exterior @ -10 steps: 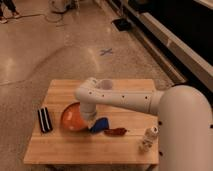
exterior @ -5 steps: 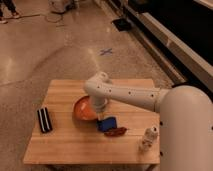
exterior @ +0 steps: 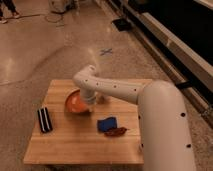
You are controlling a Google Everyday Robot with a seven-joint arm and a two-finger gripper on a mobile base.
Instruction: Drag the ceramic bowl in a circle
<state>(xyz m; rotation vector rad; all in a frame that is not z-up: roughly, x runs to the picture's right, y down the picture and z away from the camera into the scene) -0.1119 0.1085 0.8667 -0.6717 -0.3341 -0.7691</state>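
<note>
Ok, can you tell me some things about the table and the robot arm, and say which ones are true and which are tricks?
1. The ceramic bowl is orange. True.
2. The gripper is high above the floor, far off the wooden table. False: it is down at the bowl's right edge.
3. A black striped object lies left of the bowl. True.
4. The blue object sits inside the bowl. False: it lies on the table, to the bowl's lower right.
5. A dark red object lies right beside the blue one. True.
</note>
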